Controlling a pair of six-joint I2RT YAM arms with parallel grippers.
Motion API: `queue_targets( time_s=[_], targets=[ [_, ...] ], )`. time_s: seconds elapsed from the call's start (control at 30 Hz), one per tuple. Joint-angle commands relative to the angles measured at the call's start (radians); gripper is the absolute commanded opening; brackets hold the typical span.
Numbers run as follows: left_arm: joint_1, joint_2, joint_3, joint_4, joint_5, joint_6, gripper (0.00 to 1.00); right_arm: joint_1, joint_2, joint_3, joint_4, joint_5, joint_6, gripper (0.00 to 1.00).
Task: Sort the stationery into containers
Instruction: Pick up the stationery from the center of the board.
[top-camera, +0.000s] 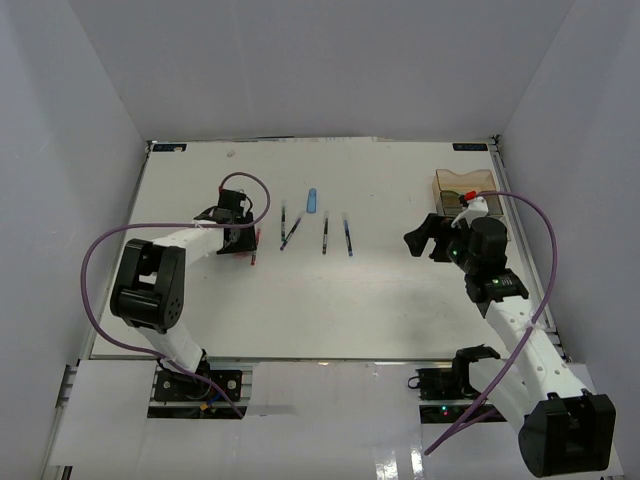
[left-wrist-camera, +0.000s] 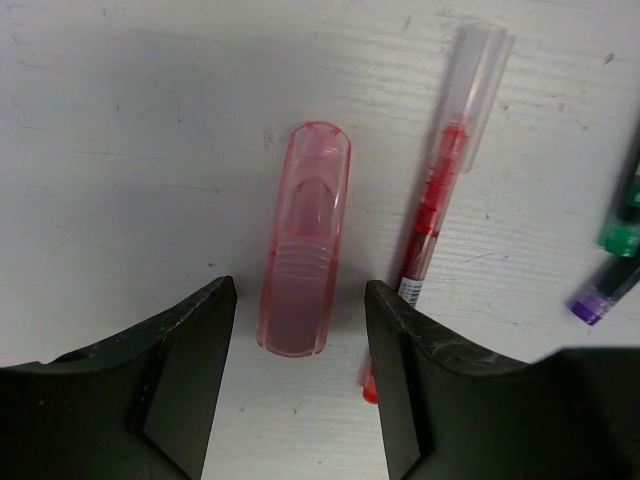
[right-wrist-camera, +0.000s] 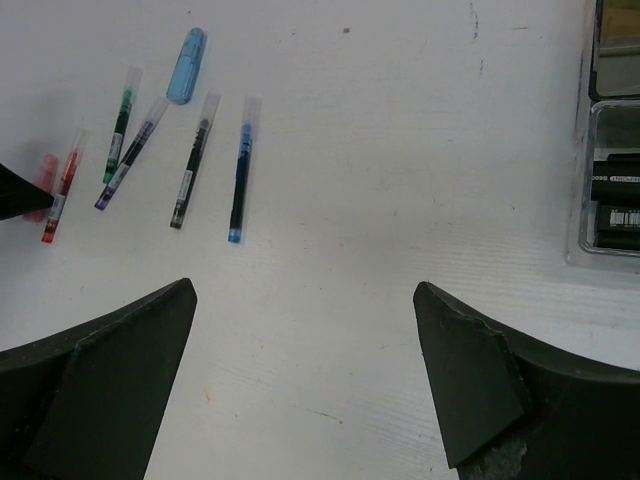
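White table (top-camera: 350, 310) carries a translucent pink plastic piece (left-wrist-camera: 305, 240) toward its left edge. Left gripper (left-wrist-camera: 300, 296) straddles it, jaws apart, not touching. Likely light, stiff, slick: grip across its middle. Right gripper (right-wrist-camera: 302, 290) stands wide, empty.

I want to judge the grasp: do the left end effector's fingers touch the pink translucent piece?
Apart. The left wrist view shows the pink translucent piece between the fingers of the left end effector, with white table visible on both sides.
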Motion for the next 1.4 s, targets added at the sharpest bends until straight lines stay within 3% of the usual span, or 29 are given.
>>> queue_targets(
  time_s=[0.0, 0.13, 0.27, 0.5, 0.73, 1.0, 1.37],
  targets=[
    [0.002, 0.019, 0.018, -0.019, -0.028, 0.01, 0.65, 0.005, -0.021, -0.013, 0.022, -0.022, -0.012, 0.96],
    [0.002, 0.031, 0.025, -0.033, -0.022, 0.006, 0.61, 0.01, -0.031, -0.018, 0.022, -0.025, -0.014, 0.96],
    [0.002, 0.018, 0.027, -0.036, -0.013, 0.006, 0.46, 0.021, -0.03, -0.009, 0.014, -0.033, -0.018, 0.96],
    [0.0, -0.079, 0.018, -0.036, 0.067, 0.022, 0.33, 0.12, 0.002, 0.045, -0.006, -0.056, -0.012, 0.95],
    [-0.052, -0.273, -0.051, 0.045, 0.26, 0.148, 0.32, 0.287, 0.114, 0.154, 0.005, -0.082, 0.047, 0.95],
    [-0.188, -0.473, -0.151, 0.134, 0.486, 0.374, 0.33, 0.503, 0.335, 0.377, 0.008, -0.111, 0.117, 0.92],
    [-0.219, -0.573, -0.211, 0.154, 0.647, 0.522, 0.33, 0.593, 0.631, 0.64, -0.024, -0.099, 0.164, 0.87]
  ],
)
